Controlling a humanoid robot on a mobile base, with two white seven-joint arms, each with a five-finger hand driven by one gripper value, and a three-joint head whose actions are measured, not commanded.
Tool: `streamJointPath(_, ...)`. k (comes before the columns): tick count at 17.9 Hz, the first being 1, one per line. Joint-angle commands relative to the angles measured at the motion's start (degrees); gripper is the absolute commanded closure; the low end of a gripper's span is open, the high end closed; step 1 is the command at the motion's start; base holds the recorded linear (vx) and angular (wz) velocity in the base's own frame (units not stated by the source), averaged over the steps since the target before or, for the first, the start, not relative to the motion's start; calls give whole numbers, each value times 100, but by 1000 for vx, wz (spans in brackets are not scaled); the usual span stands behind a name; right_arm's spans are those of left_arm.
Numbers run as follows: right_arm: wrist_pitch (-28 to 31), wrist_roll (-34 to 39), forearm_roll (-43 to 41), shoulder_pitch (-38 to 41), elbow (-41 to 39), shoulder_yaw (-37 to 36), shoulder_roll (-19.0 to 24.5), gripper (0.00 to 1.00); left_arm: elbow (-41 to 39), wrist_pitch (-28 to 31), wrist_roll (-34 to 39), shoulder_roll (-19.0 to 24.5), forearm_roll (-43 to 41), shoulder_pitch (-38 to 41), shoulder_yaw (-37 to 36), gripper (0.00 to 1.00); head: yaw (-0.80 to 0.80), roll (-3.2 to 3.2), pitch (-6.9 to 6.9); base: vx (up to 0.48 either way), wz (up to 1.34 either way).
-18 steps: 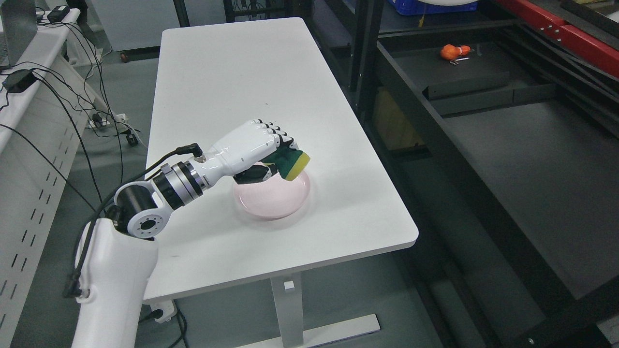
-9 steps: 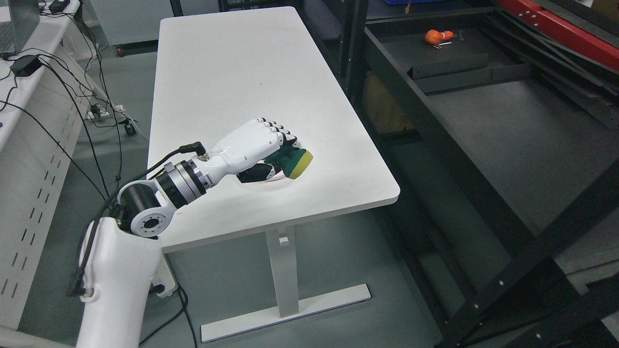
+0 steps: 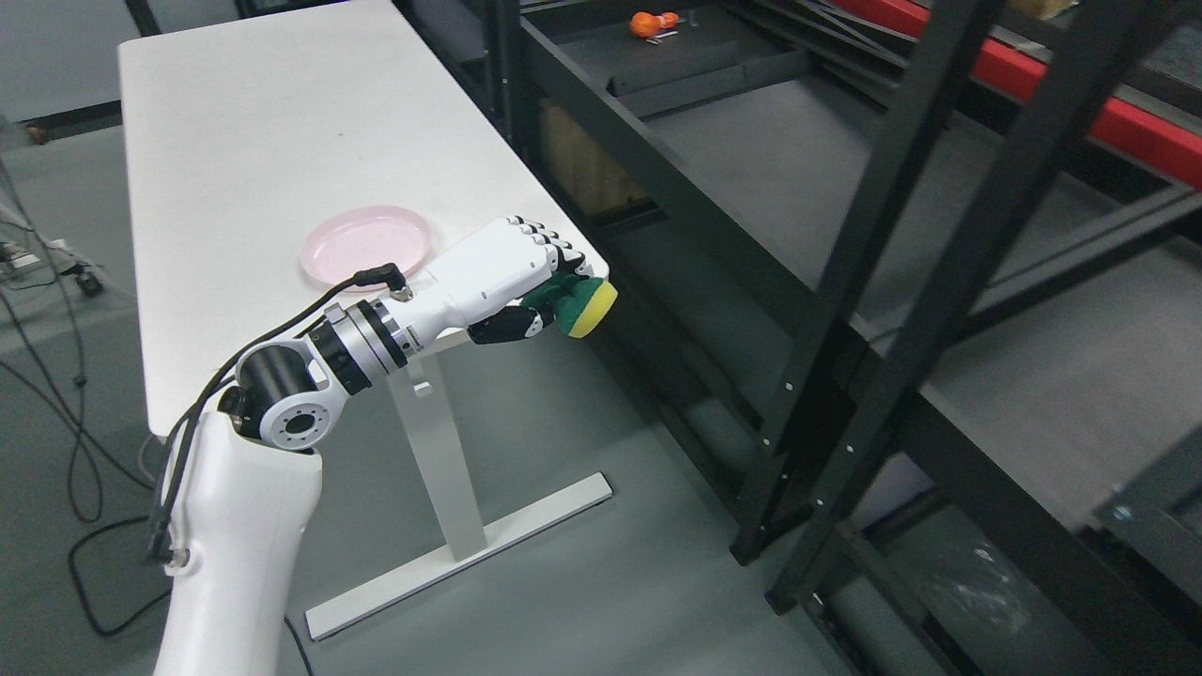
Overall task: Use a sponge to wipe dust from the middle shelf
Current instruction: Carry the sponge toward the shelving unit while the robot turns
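The left hand (image 3: 512,282) is gripping the sponge (image 3: 577,305), fingers curled tight around its green side with the yellow face pointing out toward the shelf (image 3: 1033,376). The sponge is hanging in the air just off the near right corner of the table (image 3: 235,141), not yet over the shelf. The step in hand looks like carrying it across, so the arm needs to be reaching right, over the dark front rail, and laying the sponge flat on the shelf board before any stroke. The black upright posts (image 3: 901,235) are standing off to the right of the hand. A pink plate (image 3: 368,246) is sitting about midway across the table. An orange thing (image 3: 645,23) is lying at the shelf's far end. The floor (image 3: 610,582) is grey, with cables at the left.
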Motion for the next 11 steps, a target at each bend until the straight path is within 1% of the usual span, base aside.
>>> streamJointPath(1, 415, -5, 0, 1, -100, 0, -100, 0, 33, -1, -57, -153, -10, -167, -21, 100, 0, 0, 0, -293, -610)
streamJointPath(2, 415, -5, 0, 1, -100, 0, -100, 0, 77, -1, -214, -179, -2, -290, -22, 100, 0, 0, 0, -293, -610)
streamJointPath(6, 415, -5, 0, 1, -100, 0, -100, 0, 191, -1, -347, -370, 16, -773, -240, 100, 0, 0, 0, -284, -895)
streamJointPath(9, 424, -5, 0, 1, -100, 0, -100, 0, 209, -1, -453, -370, 16, -897, -495, 100, 0, 0, 0, -253, -995)
streamJointPath(11, 415, -5, 0, 1, -100, 0, -100, 0, 209, -1, -453, -370, 42, -906, -811, 100, 0, 0, 0, -177, -1077)
